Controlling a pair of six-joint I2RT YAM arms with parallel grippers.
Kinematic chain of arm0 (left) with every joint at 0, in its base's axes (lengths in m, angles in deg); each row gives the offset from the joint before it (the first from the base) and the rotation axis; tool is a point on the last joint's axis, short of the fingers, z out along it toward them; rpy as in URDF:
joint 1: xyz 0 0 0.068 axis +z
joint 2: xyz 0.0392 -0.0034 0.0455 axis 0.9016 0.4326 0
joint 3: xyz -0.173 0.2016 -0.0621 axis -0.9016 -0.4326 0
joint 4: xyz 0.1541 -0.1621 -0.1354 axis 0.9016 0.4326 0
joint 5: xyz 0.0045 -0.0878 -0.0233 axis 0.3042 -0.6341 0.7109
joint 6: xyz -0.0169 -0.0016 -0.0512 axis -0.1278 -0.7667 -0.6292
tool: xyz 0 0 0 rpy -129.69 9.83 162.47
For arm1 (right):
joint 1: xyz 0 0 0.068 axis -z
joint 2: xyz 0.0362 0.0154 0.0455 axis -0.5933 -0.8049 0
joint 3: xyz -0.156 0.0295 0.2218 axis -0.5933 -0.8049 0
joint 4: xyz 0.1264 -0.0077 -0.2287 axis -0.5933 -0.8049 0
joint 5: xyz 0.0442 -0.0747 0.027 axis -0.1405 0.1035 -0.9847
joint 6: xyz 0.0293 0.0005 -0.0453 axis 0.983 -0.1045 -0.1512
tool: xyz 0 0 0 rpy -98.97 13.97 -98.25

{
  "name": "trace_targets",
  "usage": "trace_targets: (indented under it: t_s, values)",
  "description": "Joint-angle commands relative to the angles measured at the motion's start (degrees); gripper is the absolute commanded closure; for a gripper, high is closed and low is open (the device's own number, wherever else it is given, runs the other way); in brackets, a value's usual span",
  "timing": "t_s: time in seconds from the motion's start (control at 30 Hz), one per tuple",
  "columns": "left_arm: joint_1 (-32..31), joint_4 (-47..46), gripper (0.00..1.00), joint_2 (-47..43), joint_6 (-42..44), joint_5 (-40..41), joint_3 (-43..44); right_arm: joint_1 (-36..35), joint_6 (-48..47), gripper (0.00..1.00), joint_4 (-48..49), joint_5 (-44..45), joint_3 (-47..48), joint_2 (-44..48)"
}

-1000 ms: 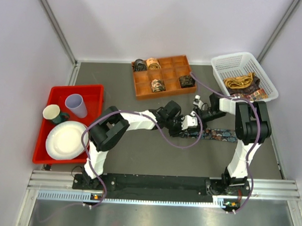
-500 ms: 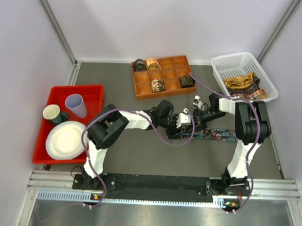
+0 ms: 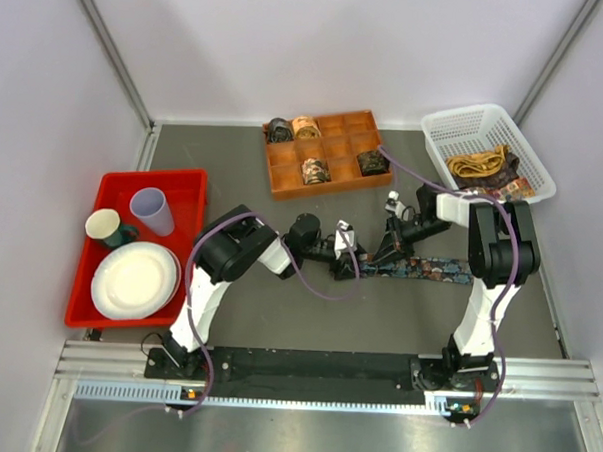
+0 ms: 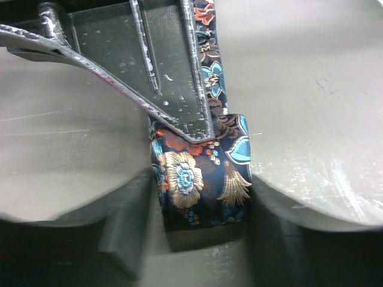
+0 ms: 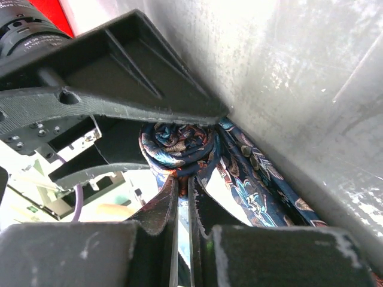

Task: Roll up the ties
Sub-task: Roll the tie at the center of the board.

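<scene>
A dark floral tie with blue and red lies flat on the grey table, its left end wound into a small coil. My left gripper reaches in from the left and its jaws stand open on either side of the coil. My right gripper comes from the right, its fingers nearly shut and pinching fabric at the coil's centre. The right gripper's fingers lie across the top of the left wrist view. The unrolled tail runs off to the right.
An orange compartment tray at the back holds several coiled ties. A white basket at the back right holds loose ties. A red tray at the left holds two cups and a plate. Purple cables loop along both arms.
My left gripper has turned in place and its wrist now sits left of where it was. The right arm has hardly moved.
</scene>
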Motion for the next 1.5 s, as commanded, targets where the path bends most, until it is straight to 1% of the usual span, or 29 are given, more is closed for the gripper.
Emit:
trace_targets:
  t_s: [0.0, 0.07, 0.13, 0.17, 0.2, 0.23, 0.27, 0.3, 0.33, 0.37, 0.4, 0.47, 0.57, 0.63, 0.73, 0.8, 0.9, 1.03, 1.07, 1.13, 1.17, 1.2, 1.23, 1.3, 1.33, 1.37, 1.4, 1.43, 1.47]
  values:
    - [0.0, 5.8, 0.47, 2.8, -2.7, -0.1, -3.5, -1.0, -2.8, 1.0, 2.5, 10.0, 0.7, -2.6]
    - [0.0, 10.5, 0.6, 1.3, -1.1, 1.2, -3.4, -1.1, -3.3, 1.0, 2.3, 9.7, 0.9, -2.7]
    - [-0.1, 22.9, 0.68, -1.4, 2.5, 3.2, -2.2, -1.0, -3.3, 1.0, 2.3, 9.0, 1.4, -2.4]
    - [-0.1, 28.1, 0.72, -2.1, 4.2, 4.9, 0.3, -1.1, -3.7, 1.0, 1.4, 8.7, 1.8, -2.4]
    - [-0.3, 33.4, 0.77, -3.4, 8.1, 6.9, 1.7, -1.1, -4.2, 1.0, 0.6, 8.1, 2.5, -2.5]
    - [-1.0, 44.1, 0.78, -3.8, 10.0, 8.9, 4.2, -0.9, -4.4, 0.98, -0.4, 6.6, 3.7, -2.5]
    - [-1.3, 47.6, 0.8, -4.2, 11.7, 12.4, 5.1, -0.4, -4.8, 0.92, -1.0, 5.8, 4.0, -2.4]
    - [-1.5, 51.4, 0.84, -4.6, 14.1, 13.9, 5.9, -0.1, -5.1, 0.79, -2.9, 5.3, 4.5, -2.3]
    - [-1.7, 56.4, 0.85, -4.8, 14.9, 15.7, 7.2, 0.3, -6.0, 0.71, -3.9, 4.4, 5.1, -1.6]
    - [-1.9, 59.2, 0.86, -4.8, 16.8, 18.4, 8.0, 1.3, -6.3, 0.64, -4.6, 4.1, 5.3, -1.0]
    - [-2.0, 62.3, 0.87, -4.6, 17.4, 19.8, 8.8, 1.8, -6.7, 0.51, -5.6, 3.7, 5.3, -0.2]
    - [-2.2, 67.3, 0.9, -4.4, 18.9, 21.9, 10.3, 2.8, -7.8, 0.43, -6.9, 1.9, 5.0, 2.2]
    - [-3.0, 71.5, 0.93, -3.7, 19.3, 25.4, 12.3, 3.3, -7.8, 0.42, -7.0, -2.0, 3.6, 4.4]
    - [-3.7, 73.1, 0.92, -3.2, 19.1, 26.7, 13.2, 3.2, -5.7, 0.43, -4.2, -4.8, 2.0, 5.0]
    - [-5.6, 75.1, 0.92, -2.9, 18.6, 29.7, 15.2, 2.4, -3.8, 0.44, -1.3, -5.5, 0.9, 4.2]
    - [-6.6, 77.0, 0.92, -2.5, 18.6, 30.9, 16.1, 1.7, -3.3, 0.48, -0.6, -6.0, 0.9, 2.8]
    - [-6.7, 78.6, 0.92, -2.2, 18.0, 31.6, 17.3, 0.0, -3.1, 0.51, -0.6, -3.2, 0.6, 2.1]
    - [-7.0, 80.0, 0.91, -1.6, 17.8, 32.0, 18.9, -0.2, -2.2, 0.55, 0.7, 2.3, -0.2, 2.0]
    - [-7.1, 80.1, 0.91, -1.3, 17.8, 32.2, 19.1, -0.3, -2.1, 0.63, 0.9, 2.9, -0.3, 1.9]
    - [-7.2, 79.9, 0.87, -1.2, 17.9, 31.9, 19.1, -0.3, -2.0, 0.77, 1.5, 5.0, -0.2, 1.1]
    - [-7.3, 79.7, 0.85, -1.0, 17.8, 31.6, 19.0, -0.3, -2.0, 0.94, 1.6, 5.8, -0.2, 0.7]
    - [-7.3, 79.7, 0.82, -0.9, 17.9, 31.0, 18.9, -0.2, -2.1, 1.0, 1.7, 7.1, -0.3, 0.4]
    - [-7.3, 79.9, 0.73, -0.9, 17.9, 30.8, 19.1, -0.3, -2.3, 1.0, 1.6, 7.6, -0.2, -0.2]
    - [-7.2, 79.8, 0.62, -0.2, 17.9, 28.2, 19.4, -0.1, -2.4, 1.0, 2.1, 8.7, -0.5, -0.6]
    - [-7.0, 79.4, 0.53, -0.2, 17.8, 26.7, 19.3, -0.2, -2.4, 1.0, 2.2, 9.6, -0.5, -0.6]
    - [-6.7, 76.2, 0.49, -0.6, 17.1, 25.4, 18.7, -0.1, -2.4, 1.0, 2.3, 10.2, -0.6, -0.8]
    - [-5.8, 73.7, 0.45, -1.4, 16.6, 21.6, 16.1, -0.1, -2.4, 1.0, 2.5, 10.6, -0.9, -0.7]
    - [-5.2, 70.9, 0.41, -2.0, 16.3, 19.6, 14.6, -0.1, -2.4, 1.0, 2.8, 11.6, -0.9, -0.6]
    - [-4.6, 64.6, 0.33, -3.4, 15.5, 18.1, 13.1, 0.0, -2.4, 1.0, 2.9, 12.0, -0.9, -0.6]
